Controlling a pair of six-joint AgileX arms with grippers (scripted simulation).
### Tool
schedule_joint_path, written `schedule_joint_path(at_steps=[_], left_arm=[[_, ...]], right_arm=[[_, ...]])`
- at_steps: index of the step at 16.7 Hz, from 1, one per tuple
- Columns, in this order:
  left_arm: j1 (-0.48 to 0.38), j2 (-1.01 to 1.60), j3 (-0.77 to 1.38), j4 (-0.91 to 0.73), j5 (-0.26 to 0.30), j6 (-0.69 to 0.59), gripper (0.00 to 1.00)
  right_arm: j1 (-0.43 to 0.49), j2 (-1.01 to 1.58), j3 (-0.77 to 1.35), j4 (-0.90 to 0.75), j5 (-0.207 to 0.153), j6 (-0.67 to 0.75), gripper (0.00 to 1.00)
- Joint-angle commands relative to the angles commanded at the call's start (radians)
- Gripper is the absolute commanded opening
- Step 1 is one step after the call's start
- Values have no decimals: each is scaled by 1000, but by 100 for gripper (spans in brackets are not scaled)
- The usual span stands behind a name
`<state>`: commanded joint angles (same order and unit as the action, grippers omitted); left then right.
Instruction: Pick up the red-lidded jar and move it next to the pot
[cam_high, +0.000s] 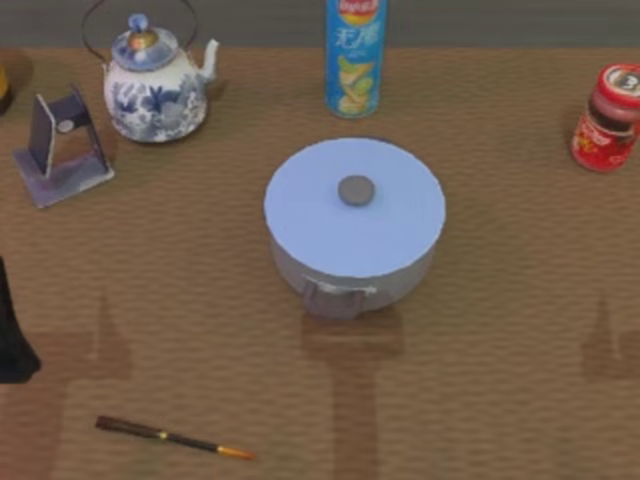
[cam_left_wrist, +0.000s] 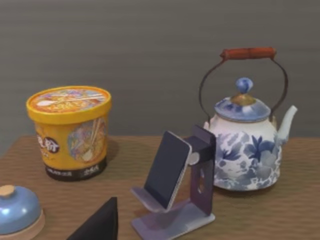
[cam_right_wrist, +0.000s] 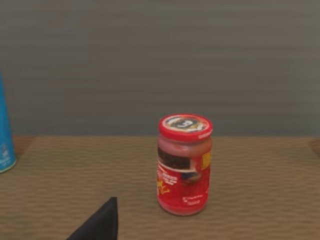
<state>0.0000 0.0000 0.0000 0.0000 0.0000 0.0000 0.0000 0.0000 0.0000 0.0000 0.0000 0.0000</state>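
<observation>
Task not yet begun: red-lidded jar (cam_high: 607, 117) upright, ungrasped, at the table's (cam_high: 500, 400) far right edge, well apart from the central pot (cam_high: 354, 222); both hands empty.

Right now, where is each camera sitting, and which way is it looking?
Top view: above the table, looking down at the pot in the middle; a dark piece of the left arm shows at the left edge.
Left wrist view: low, facing the teapot, phone stand and noodle cup; a dark end effector tip shows.
Right wrist view: low, facing the red-lidded jar; a dark tip shows.
Shared: top and left wrist both show the teapot; top and right wrist the jar.
</observation>
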Motion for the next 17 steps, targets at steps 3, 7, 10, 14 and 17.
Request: schedule_joint_path(at_steps=[3, 7, 10, 14, 17], left_arm=[[0, 0, 0, 0, 0, 0, 100], [0, 0, 0, 0, 0, 0, 100], [0, 0, 0, 0, 0, 0, 100], [0, 0, 0, 0, 0, 0, 100], [0, 0, 0, 0, 0, 0, 100]], right_arm=[[-2, 9, 5, 4, -4, 0, 100], [-21, 144, 79, 66, -65, 2, 100], [-45, 336, 185, 154, -156, 5, 100], [-90, 684, 378, 314, -320, 11, 100], [-129, 990, 548, 456, -465, 17, 100]])
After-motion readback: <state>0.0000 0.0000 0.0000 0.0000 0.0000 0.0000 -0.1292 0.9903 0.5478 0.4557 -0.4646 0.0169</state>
